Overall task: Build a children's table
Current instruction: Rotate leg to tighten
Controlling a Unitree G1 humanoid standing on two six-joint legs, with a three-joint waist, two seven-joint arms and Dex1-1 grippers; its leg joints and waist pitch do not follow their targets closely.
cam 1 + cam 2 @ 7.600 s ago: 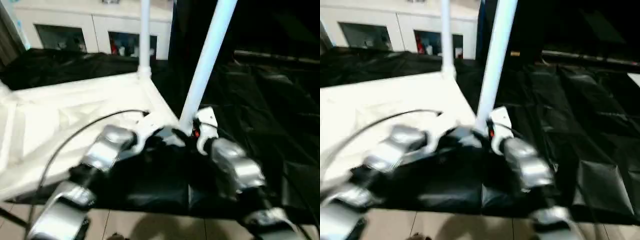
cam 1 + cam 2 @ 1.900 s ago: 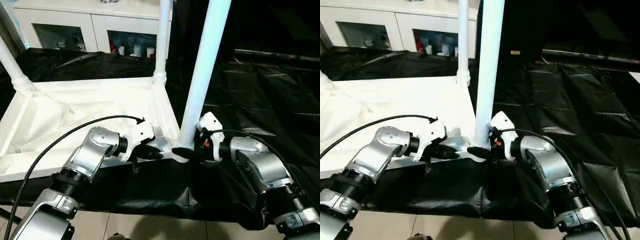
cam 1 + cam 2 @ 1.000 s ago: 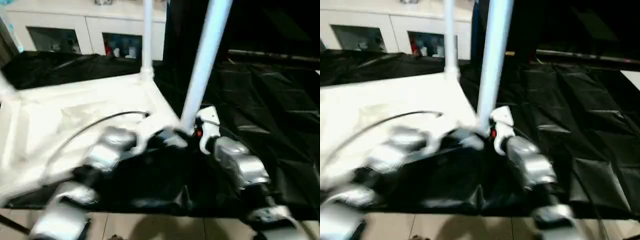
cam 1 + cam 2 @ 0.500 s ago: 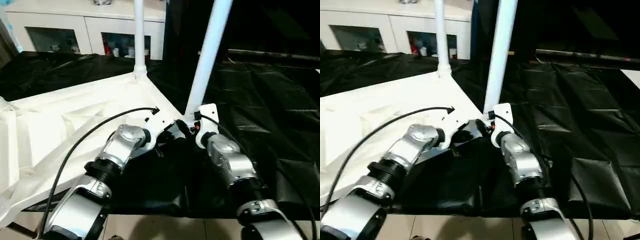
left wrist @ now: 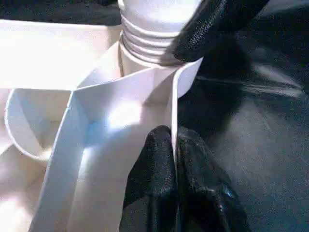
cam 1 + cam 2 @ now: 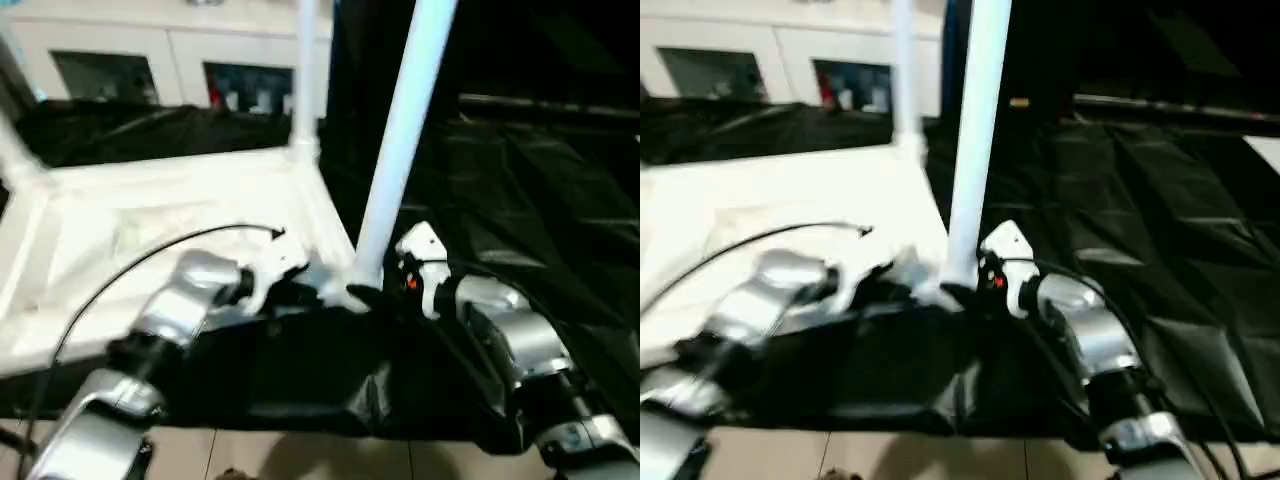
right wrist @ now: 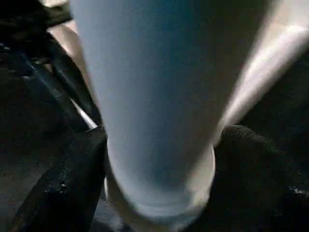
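Silver jointed forearms carry white wrist housings, thin black cables, black textured fingers, and a red mark.

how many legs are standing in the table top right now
3: the near leg at the corner by the right gripper, one at the far corner, one at the far left corner. A fourth may be out of view.

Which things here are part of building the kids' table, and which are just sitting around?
Part of the job:
- table top, lying underside up
- near leg, its base held by the right hand
- far leg, standing in its corner socket
- left hand, pinching the top's rim

Just lying about:
- white cabinet with glass fronts
- black sheet under the work
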